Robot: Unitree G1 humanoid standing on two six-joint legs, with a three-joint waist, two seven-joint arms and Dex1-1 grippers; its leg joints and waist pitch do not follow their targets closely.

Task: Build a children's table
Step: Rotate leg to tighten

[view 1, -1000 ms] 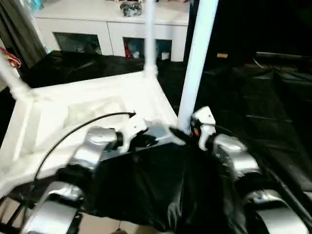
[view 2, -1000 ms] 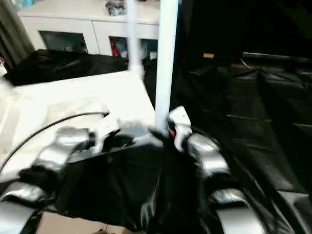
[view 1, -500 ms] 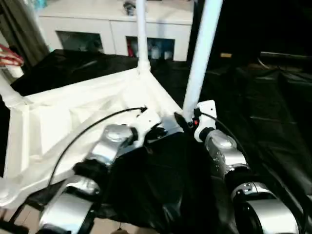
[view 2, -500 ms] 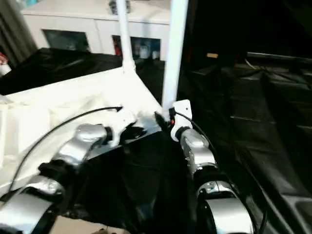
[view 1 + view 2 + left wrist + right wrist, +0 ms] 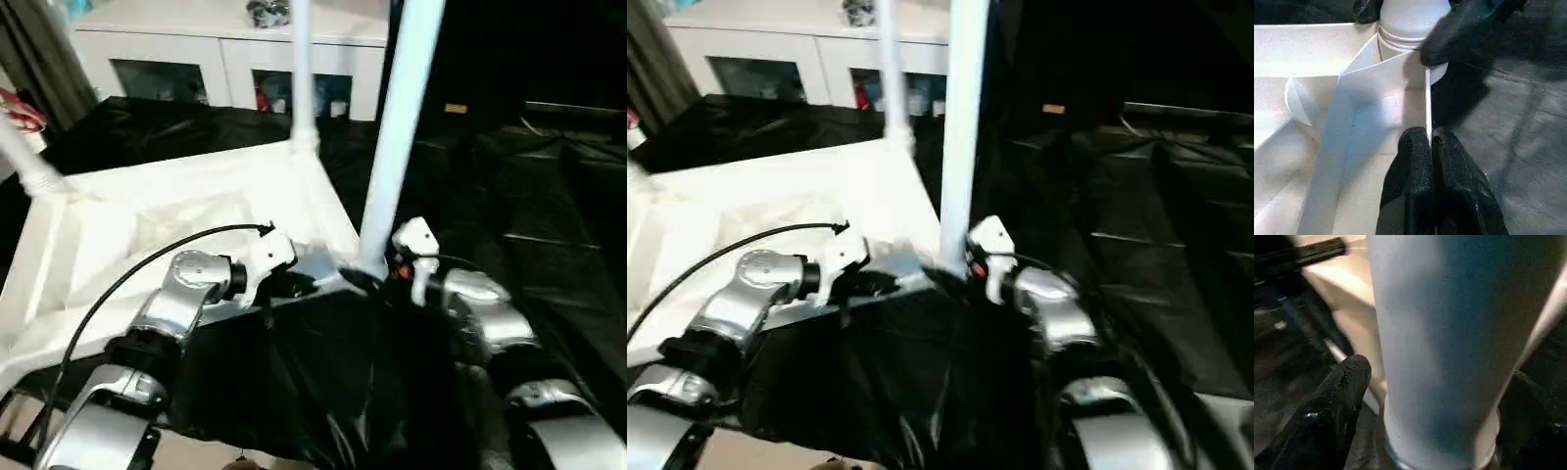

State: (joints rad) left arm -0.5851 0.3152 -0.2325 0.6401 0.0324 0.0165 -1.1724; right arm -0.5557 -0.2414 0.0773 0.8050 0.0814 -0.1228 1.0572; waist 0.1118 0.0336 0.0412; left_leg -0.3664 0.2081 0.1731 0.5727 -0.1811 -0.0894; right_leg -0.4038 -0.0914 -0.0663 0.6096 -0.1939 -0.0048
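Observation:
The children's table lies upside down, its white tabletop (image 5: pixel 147 225) showing the ribbed underside. Three white legs stand in corner sockets: the near right leg (image 5: pixel 397 137), a far leg (image 5: pixel 302 69) and a left leg (image 5: pixel 24 162). My left gripper (image 5: pixel 294 284) is shut on the tabletop's thin rim beside the near right corner; the left wrist view shows its fingers (image 5: pixel 1415 161) pinching that edge (image 5: pixel 1427 98). My right gripper (image 5: pixel 370 277) sits at the foot of the near right leg (image 5: pixel 1440 333). It is open, with one finger (image 5: pixel 1337 406) on each side of the tube.
Black sheeting (image 5: pixel 509 196) covers the surface under and to the right of the table. A white cabinet with glass doors (image 5: pixel 225 59) stands behind, and a dark curtain (image 5: pixel 39 59) hangs at the far left. A black cable (image 5: pixel 127 274) loops from my left wrist.
My right gripper's fingers have spread wider around the foot of the near leg. The left gripper has kept its pinch on the rim. The head views have swayed.

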